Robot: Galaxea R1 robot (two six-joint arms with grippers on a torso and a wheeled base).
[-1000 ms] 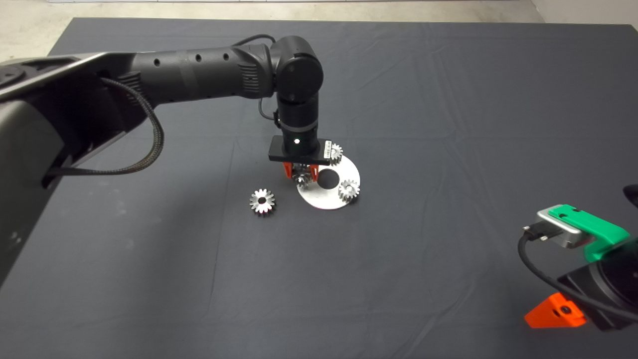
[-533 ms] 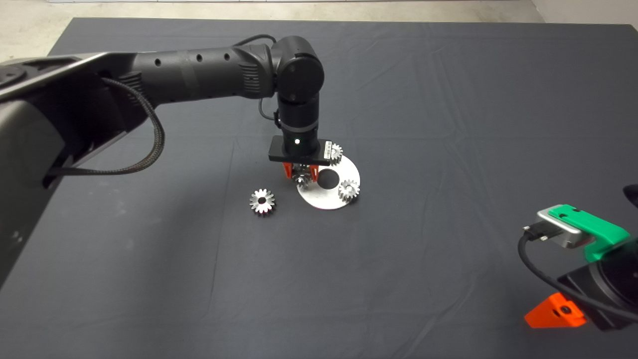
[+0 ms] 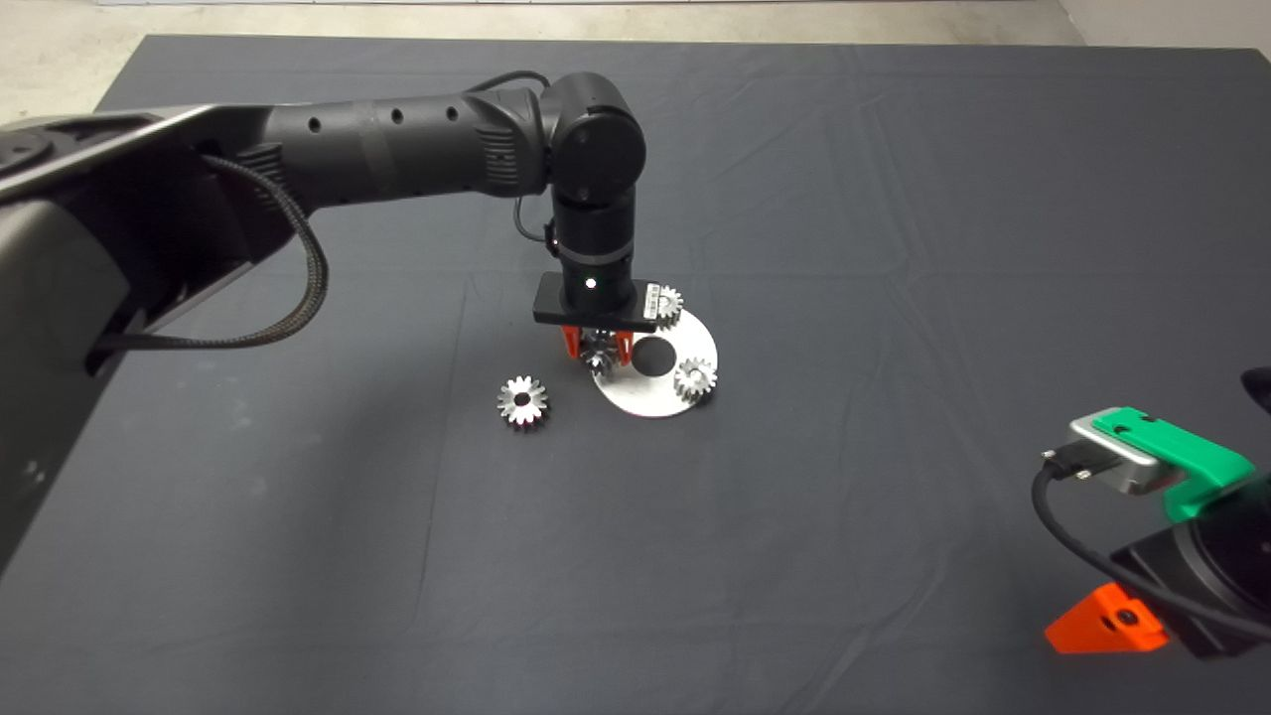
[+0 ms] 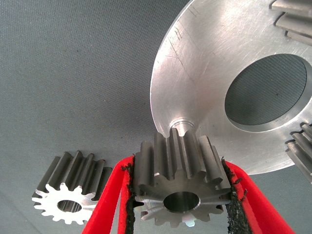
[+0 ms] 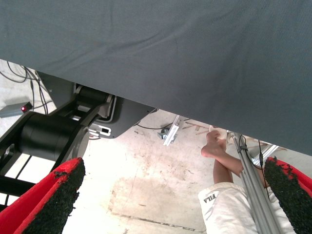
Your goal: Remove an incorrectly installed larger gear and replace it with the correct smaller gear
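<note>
My left gripper (image 3: 599,350) stands over the left edge of the round silver plate (image 3: 650,399) and is shut on the smaller gear (image 4: 178,178), a thick, darker grey steel gear. The gear hangs just above a short peg (image 4: 181,127) on the plate. The larger gear (image 3: 522,402) with its pale whitish face lies flat on the mat to the left of the plate; it also shows in the left wrist view (image 4: 68,197). My right gripper (image 5: 170,200) is parked at the lower right edge of the mat, open and empty.
Two small silver gears (image 3: 695,377) (image 3: 667,301) sit on the plate around its big centre hole (image 3: 652,356). The right wrist view shows the floor beyond the mat, a black machine base (image 5: 53,134) and a person's bare leg (image 5: 220,153).
My left gripper has barely moved with the smaller gear in it, and the gear still hangs just above the peg on the plate. The right arm has not moved.
</note>
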